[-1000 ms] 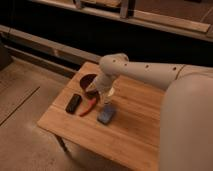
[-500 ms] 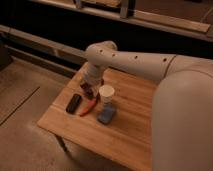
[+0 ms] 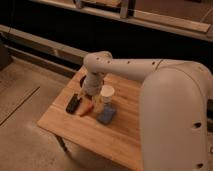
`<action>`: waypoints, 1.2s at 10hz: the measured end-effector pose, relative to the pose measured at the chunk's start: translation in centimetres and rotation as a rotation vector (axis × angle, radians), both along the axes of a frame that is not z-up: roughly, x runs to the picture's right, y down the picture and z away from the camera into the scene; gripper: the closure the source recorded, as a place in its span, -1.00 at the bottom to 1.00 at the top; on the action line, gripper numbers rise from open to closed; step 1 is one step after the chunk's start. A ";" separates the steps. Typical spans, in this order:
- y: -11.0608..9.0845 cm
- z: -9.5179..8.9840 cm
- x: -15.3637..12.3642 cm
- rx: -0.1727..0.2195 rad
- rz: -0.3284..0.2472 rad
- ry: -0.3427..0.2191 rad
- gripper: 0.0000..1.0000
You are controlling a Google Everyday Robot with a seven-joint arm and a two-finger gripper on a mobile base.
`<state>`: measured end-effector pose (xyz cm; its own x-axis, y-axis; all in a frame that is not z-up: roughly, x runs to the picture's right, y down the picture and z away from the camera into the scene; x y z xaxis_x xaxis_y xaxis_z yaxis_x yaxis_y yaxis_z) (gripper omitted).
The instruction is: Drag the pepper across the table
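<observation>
The pepper point(image 3: 85, 108) is a small orange-red item lying on the light-brown wooden table point(image 3: 80, 131), near its left side. My gripper point(image 3: 92, 98) hangs from the white arm just above and to the right of the pepper, at its upper end. It does not touch the pepper. The arm reaches in from the right and fills the right side of the view.
A black oblong bar point(image 3: 73, 104) lies just left of the pepper. A white cup point(image 3: 107, 92) stands right of the gripper, and a blue-grey flat rectangle point(image 3: 107, 115) lies in front of it. A dark bowl point(image 3: 82, 80) sits behind the wrist. The table's left edge is close.
The arm's wrist has swung left, from above the cup and blue-grey rectangle to above the pepper. The pepper and the other objects have barely moved.
</observation>
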<state>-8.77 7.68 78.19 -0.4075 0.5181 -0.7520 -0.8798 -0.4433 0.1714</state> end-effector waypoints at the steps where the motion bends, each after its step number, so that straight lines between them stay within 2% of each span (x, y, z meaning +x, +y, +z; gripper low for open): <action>1: 0.2 0.4 0.4 -0.017 -0.007 0.017 -0.30; 3: 0.5 1.2 1.3 -0.042 -0.039 0.047 -0.30; 4: 0.5 1.6 1.7 -0.042 -0.074 0.063 -0.30; 5: 0.1 2.2 1.9 -0.014 -0.143 0.072 -0.30; 7: -0.7 2.9 1.2 0.046 -0.233 0.065 -0.30; 10: -0.4 3.2 -0.6 0.090 -0.264 0.033 -0.30; 12: 0.5 3.4 -1.0 0.083 -0.246 0.027 -0.30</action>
